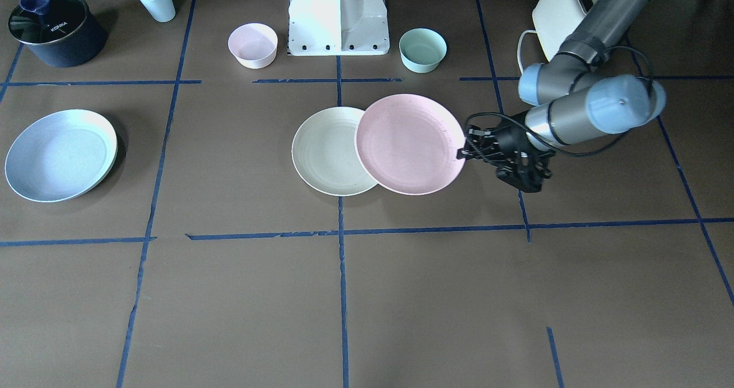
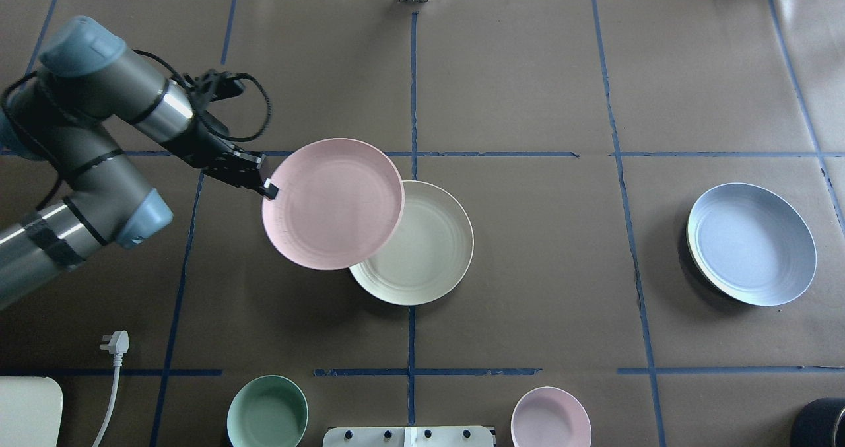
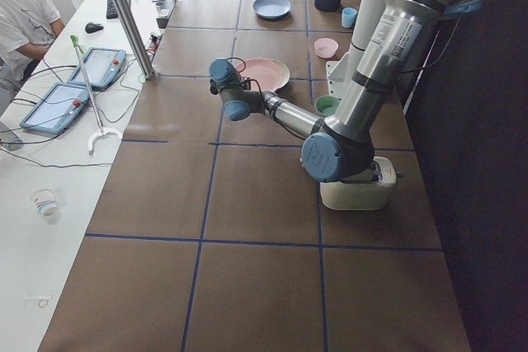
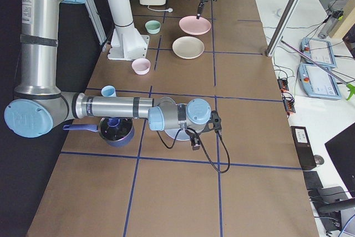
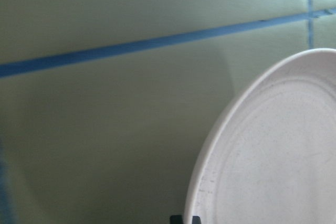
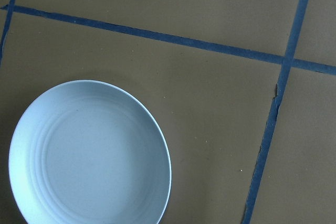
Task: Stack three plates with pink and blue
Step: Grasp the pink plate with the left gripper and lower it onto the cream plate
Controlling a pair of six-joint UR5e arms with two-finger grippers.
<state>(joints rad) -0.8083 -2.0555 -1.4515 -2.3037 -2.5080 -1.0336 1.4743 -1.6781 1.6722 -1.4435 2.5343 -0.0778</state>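
Now we pinch the rim of the pink plate [image 2: 333, 203] with our left gripper [image 2: 267, 186], its jaws clamped on the plate's left edge. The plate covers the left part of the cream-white plate [image 2: 422, 252], which lies in the middle of the scene. We cannot tell whether the two touch. The light blue plate [image 2: 751, 243] lies flat, well apart on the right. Our right gripper [image 4: 195, 139] hangs just beside it, and we cannot tell whether it is open or closed.
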